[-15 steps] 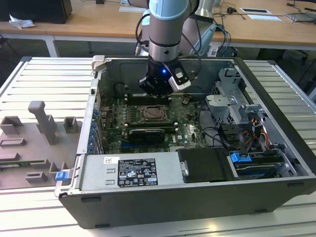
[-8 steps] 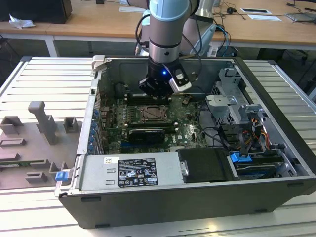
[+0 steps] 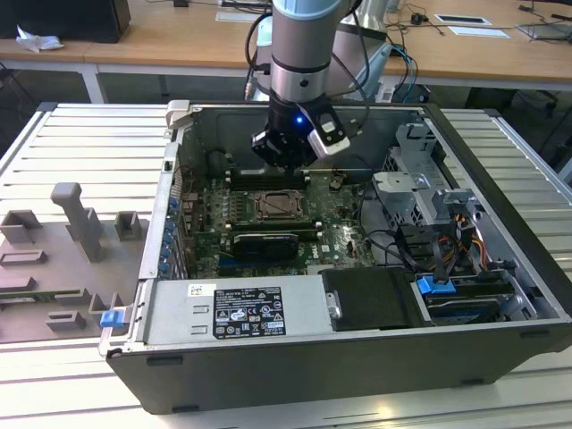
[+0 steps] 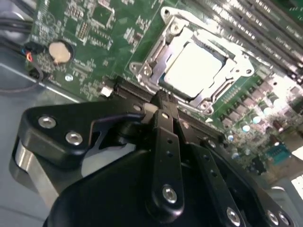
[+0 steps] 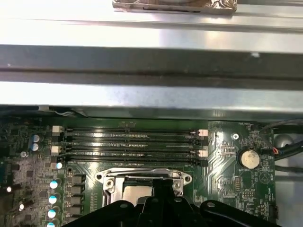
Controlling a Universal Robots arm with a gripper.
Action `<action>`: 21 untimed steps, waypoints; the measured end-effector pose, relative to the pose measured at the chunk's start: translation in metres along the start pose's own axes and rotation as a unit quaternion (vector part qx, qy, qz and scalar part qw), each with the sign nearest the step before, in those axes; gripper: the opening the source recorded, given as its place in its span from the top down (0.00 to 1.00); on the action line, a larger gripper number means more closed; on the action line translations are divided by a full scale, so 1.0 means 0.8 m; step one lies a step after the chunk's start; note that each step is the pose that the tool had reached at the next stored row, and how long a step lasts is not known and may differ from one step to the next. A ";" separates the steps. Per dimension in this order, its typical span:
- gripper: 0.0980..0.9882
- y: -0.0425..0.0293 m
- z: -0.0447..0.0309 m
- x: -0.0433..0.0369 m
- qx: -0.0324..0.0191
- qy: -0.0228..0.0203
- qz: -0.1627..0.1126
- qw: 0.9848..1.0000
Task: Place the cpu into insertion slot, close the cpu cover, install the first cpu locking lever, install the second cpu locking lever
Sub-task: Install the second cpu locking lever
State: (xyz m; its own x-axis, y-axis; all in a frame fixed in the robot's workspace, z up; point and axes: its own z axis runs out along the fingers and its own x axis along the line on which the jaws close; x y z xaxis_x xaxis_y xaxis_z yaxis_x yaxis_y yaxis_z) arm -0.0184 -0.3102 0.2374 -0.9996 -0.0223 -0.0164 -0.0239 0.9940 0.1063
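Wooden desks with scattered papers line the back of the room, and on the ribbed grey metal worktop point(image 3: 80, 134) in front lies an open dark computer case point(image 3: 500, 223), beside a grey moulded fixture point(image 3: 76, 223) at the exterior view's left. Inside the case sits a green motherboard point(image 3: 340, 237) carrying the square silver-rimmed insertion slot point(image 3: 280, 207), long black memory slots point(image 5: 130, 142) and a round coin battery point(image 5: 249, 158). In the second wrist view the small pale silvery cpu point(image 4: 196, 64) lies flat in the slot, framed by the thin silver metal cpu cover point(image 4: 147, 64) lying down around it. Reaching straight down from above, the grey robot arm point(image 3: 304, 45) holds its black pincer point(image 3: 284, 159) just over the slot; in the second wrist view the pincer point(image 4: 160, 101) has its fingers pressed together, their tip at the slot's edge.
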 end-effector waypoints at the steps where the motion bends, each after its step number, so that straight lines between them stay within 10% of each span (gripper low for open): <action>1: 0.99 -0.0026 -0.0003 0.000 0.000 0.000 0.000 1.000; 21: 0.99 -0.0819 -0.0042 0.015 -0.004 0.000 -0.002 1.000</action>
State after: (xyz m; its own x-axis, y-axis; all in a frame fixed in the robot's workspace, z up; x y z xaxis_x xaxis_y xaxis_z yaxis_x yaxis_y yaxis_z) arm -0.0287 -0.3759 0.2335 -0.9995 -0.0257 -0.0166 -0.0275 0.9931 0.1138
